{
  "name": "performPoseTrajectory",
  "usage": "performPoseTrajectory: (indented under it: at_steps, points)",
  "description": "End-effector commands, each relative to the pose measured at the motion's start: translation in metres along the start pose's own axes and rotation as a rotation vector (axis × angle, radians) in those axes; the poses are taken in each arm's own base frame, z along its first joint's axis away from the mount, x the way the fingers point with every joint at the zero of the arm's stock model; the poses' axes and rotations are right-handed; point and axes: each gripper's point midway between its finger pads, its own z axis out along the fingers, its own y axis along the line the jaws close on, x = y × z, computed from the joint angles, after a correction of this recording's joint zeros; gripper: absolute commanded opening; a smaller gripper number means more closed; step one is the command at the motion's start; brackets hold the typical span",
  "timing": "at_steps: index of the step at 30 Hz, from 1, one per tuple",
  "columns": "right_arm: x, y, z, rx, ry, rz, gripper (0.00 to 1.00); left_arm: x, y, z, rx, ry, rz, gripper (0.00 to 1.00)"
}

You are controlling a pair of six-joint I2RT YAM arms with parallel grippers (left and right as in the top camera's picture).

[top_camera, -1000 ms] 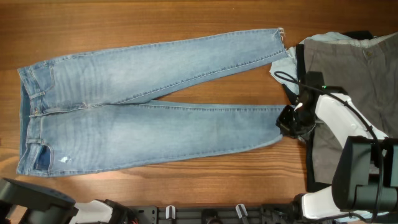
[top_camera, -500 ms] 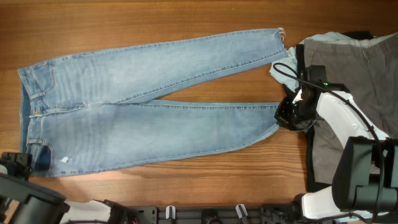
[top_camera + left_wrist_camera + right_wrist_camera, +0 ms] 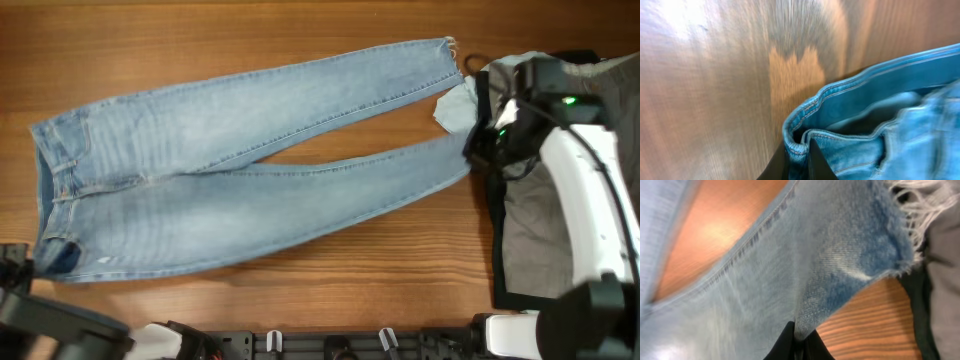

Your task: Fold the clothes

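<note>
The jeans (image 3: 230, 190) lie spread along the wooden surface (image 3: 300, 30). They are light blue denim, faded paler down the thighs, with the waistband (image 3: 48, 190) at the left and the two legs running off to the right in a narrow V. The upper leg ends in a frayed hem (image 3: 447, 48) resting free on the wood.

The lower leg ends at the right hand (image 3: 487, 148), which is pinching it. In the right wrist view the dark fingers (image 3: 785, 345) close on the denim at the bottom of the frame, and white threads (image 3: 920, 205) fringe the cut edge above (a darker blue patch sits just inside that edge).

At the garment's lower left corner the left hand (image 3: 14, 262) pinches the waistband. The left wrist view shows the stitched band (image 3: 805, 115) folded over and caught between the fingertips (image 3: 817, 165), its inner face a deeper blue.

Just right of the leg ends is a heap of other clothes. A grey garment (image 3: 560, 210) lies over a dark cloth (image 3: 497, 260), and a pale blue cloth (image 3: 455, 108) pokes out between the two hems. The white right arm (image 3: 590, 190) reaches across this heap.
</note>
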Motion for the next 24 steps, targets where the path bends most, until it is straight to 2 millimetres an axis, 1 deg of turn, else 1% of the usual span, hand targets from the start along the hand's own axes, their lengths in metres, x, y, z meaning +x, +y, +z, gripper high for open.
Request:
performPoseTrajectory:
  at_steps: [1,2,3,4,5,6,7,9,10,11,13,15,16,17,18,19,20,21,22,23,24]
  points:
    - [-0.022,0.015,-0.083,-0.02,-0.212,-0.034,0.04,-0.039,0.005,-0.082,0.001,-0.289,-0.058,0.04]
    - [-0.025,0.016,-0.106,-0.015,-0.255,-0.023,0.04,-0.044,0.008,-0.107,0.014,-0.349,-0.074,0.04]
    - [-0.027,0.02,-0.12,-0.024,-0.281,-0.027,0.04,-0.048,0.013,-0.127,0.015,-0.395,-0.09,0.04]
    - [-0.029,0.025,-0.142,-0.046,-0.325,-0.032,0.04,-0.051,0.017,-0.145,0.026,-0.432,-0.106,0.04]
    - [-0.033,0.031,-0.159,-0.072,-0.37,-0.017,0.04,-0.054,0.021,-0.17,0.034,-0.479,-0.123,0.04]
    - [-0.036,0.033,-0.164,-0.084,-0.388,-0.009,0.04,-0.057,0.022,-0.179,0.029,-0.498,-0.124,0.04]
    - [-0.042,0.035,-0.163,-0.089,-0.402,0.002,0.04,-0.057,0.022,-0.184,0.03,-0.505,-0.124,0.04]
    - [-0.057,0.04,-0.153,-0.092,-0.405,0.002,0.04,-0.058,0.021,-0.181,0.027,-0.497,-0.124,0.04]
    - [-0.07,0.045,-0.143,-0.096,-0.403,0.001,0.04,-0.062,0.017,-0.177,0.035,-0.495,-0.117,0.04]
    - [-0.081,0.052,-0.132,-0.114,-0.392,-0.004,0.04,-0.063,0.008,-0.173,0.055,-0.484,-0.097,0.04]
    - [-0.099,0.069,-0.107,-0.16,-0.359,-0.023,0.04,-0.059,-0.017,-0.158,0.089,-0.434,-0.03,0.04]
    - [-0.124,0.093,-0.07,-0.196,-0.341,-0.058,0.04,-0.056,-0.047,-0.134,0.094,-0.387,0.072,0.04]
    - [-0.134,0.103,-0.051,-0.2,-0.335,-0.071,0.04,-0.053,-0.06,-0.124,0.098,-0.365,0.107,0.04]
    - [-0.14,0.11,-0.038,-0.203,-0.333,-0.08,0.04,-0.05,-0.072,-0.113,0.1,-0.345,0.138,0.04]
    - [-0.148,0.121,0.001,-0.198,-0.294,-0.091,0.04,-0.044,-0.096,-0.089,0.102,-0.302,0.196,0.04]
    - [-0.15,0.125,0.016,-0.195,-0.281,-0.096,0.04,-0.043,-0.101,-0.083,0.1,-0.292,0.21,0.04]
    - [-0.153,0.13,0.044,-0.187,-0.25,-0.081,0.04,-0.039,-0.114,-0.06,0.084,-0.264,0.249,0.04]
    - [-0.153,0.131,0.058,-0.184,-0.234,-0.065,0.04,-0.038,-0.117,-0.052,0.073,-0.255,0.259,0.04]
    - [-0.154,0.132,0.075,-0.178,-0.213,-0.036,0.04,-0.036,-0.122,-0.04,0.063,-0.238,0.272,0.04]
    - [-0.153,0.133,0.087,-0.177,-0.195,-0.013,0.04,-0.033,-0.125,-0.027,0.051,-0.214,0.283,0.04]
    - [-0.154,0.135,0.093,-0.181,-0.191,-0.014,0.04,-0.032,-0.125,-0.019,0.043,-0.2,0.287,0.04]
